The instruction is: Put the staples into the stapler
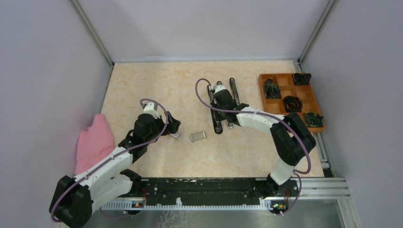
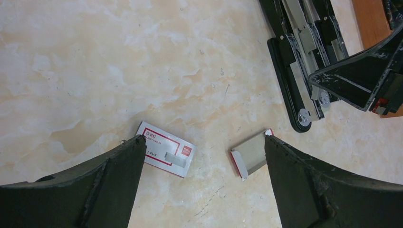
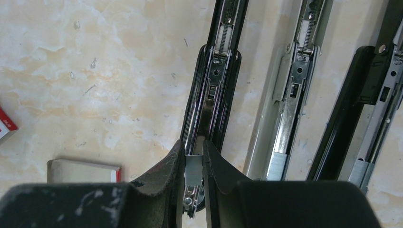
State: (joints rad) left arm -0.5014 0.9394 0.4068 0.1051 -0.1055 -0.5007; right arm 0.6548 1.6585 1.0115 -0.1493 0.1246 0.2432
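Black stapler (image 3: 212,95) lies swung open flat on the bench, metal magazine channel facing up. Small silvery staples (image 3: 193,171) block pinched in right gripper (image 3: 193,145), at channel's end.

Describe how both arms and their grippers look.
The left arm and right arm have white links between bulky black joints, each trailed by a looping purple cable. The left gripper and right gripper carry black, wedge-shaped fingers with scuffed, whitish-worn edges.
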